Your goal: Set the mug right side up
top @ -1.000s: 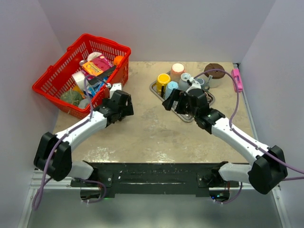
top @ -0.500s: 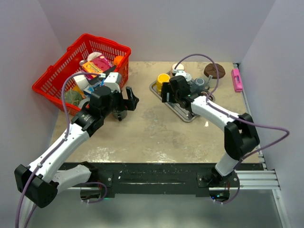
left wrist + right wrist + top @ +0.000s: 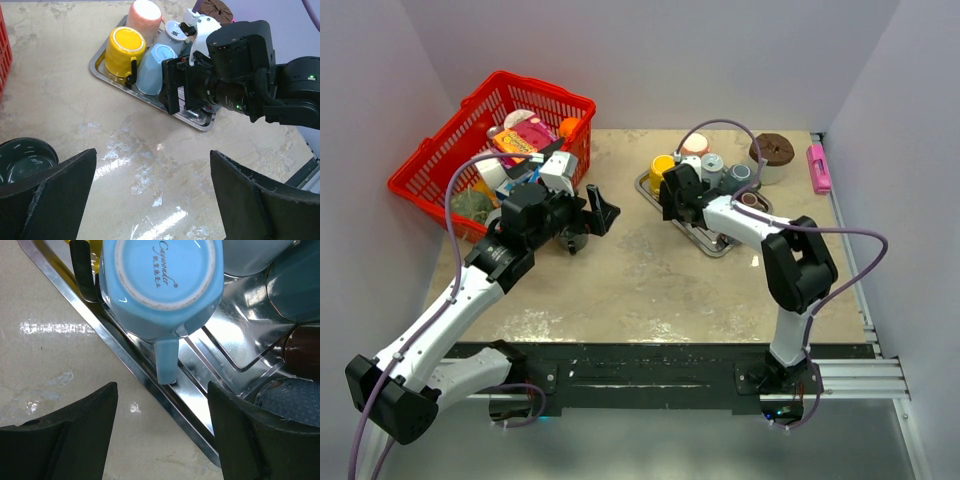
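A light blue mug (image 3: 160,280) stands upside down at the near-left edge of a metal tray (image 3: 150,377), base up, its handle (image 3: 166,360) pointing toward the tray rim. It also shows in the left wrist view (image 3: 150,67), beside an upside-down yellow mug (image 3: 122,50) and a pink one (image 3: 145,15). My right gripper (image 3: 162,387) is open and empty just above the blue mug's handle; in the top view (image 3: 672,195) it covers that mug. My left gripper (image 3: 600,215) is open and empty over bare table left of the tray (image 3: 200,120).
A red basket (image 3: 430,170) full of items stands at the back left. A dark green mug (image 3: 22,160) sits by my left gripper. More mugs (image 3: 740,175) fill the tray. A brown round object (image 3: 772,148) and a pink item (image 3: 818,168) lie at the back right.
My right gripper has moved down, over the tray's left part and the blue mug. My left gripper has swung right, away from the basket toward the tray.
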